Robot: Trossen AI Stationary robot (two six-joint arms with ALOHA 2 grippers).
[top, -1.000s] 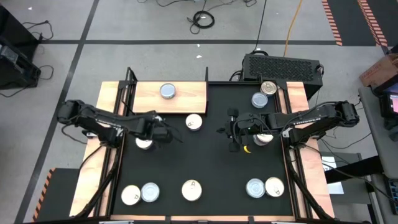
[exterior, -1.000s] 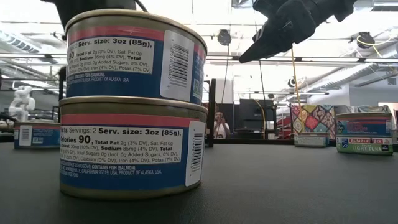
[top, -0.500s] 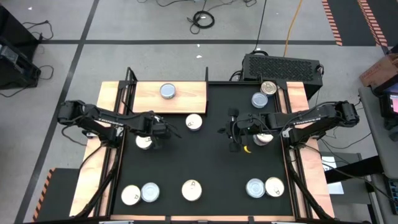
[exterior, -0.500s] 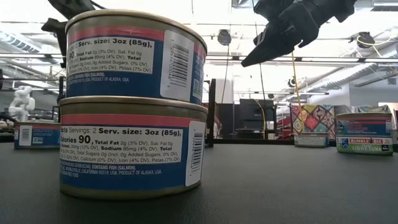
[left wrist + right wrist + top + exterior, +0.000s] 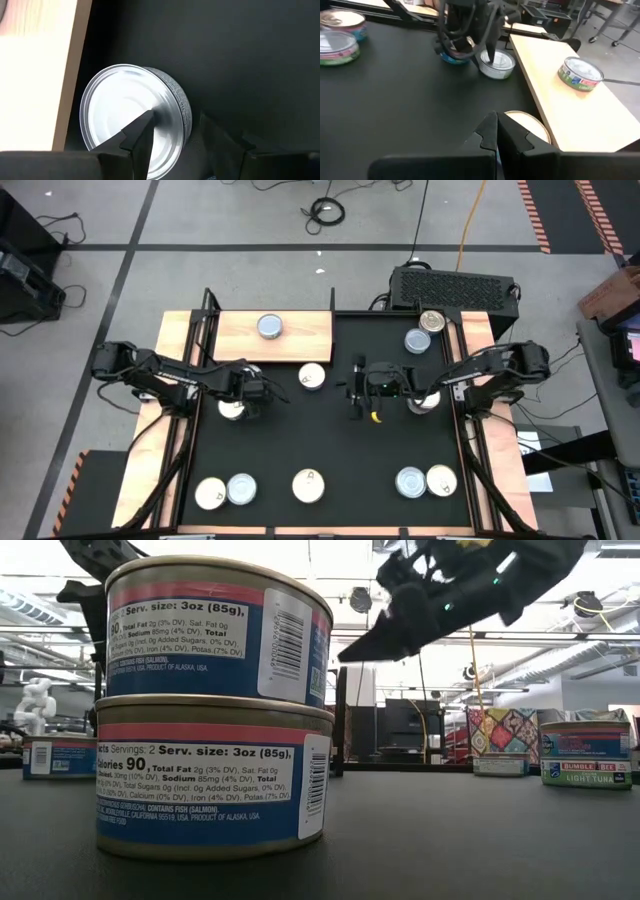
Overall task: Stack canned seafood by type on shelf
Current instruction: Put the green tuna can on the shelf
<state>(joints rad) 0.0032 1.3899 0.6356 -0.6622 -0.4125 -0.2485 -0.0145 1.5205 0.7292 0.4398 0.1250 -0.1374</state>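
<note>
Since a second ago the right arm has swung inward across the black mat (image 5: 330, 435), toward the shelf, while the left arm has barely shifted.

Starting on the left, the left tool (image 5: 240, 402) sits low just off the front edge of the shelf (image 5: 300, 338), its fingers (image 5: 141, 135) apart and straddling a silver-topped can (image 5: 131, 112) that lies flat on the mat, right beside the shelf edge. One finger rests over the lid, the other stands just outside the rim; whether they press the can I cannot tell. One silver-topped can (image 5: 269, 327) already sits alone on the shelf, directly beyond the tool, so the straddled can probably belongs on top of it. A cream-topped can (image 5: 312, 377) lies just right of the left tool, touching the shelf's front edge.

Further right, the right tool (image 5: 362, 385) hangs above the mat with its fingers together, empty, pointing at the shelf. The left arm is clearly nearer the job.
</note>
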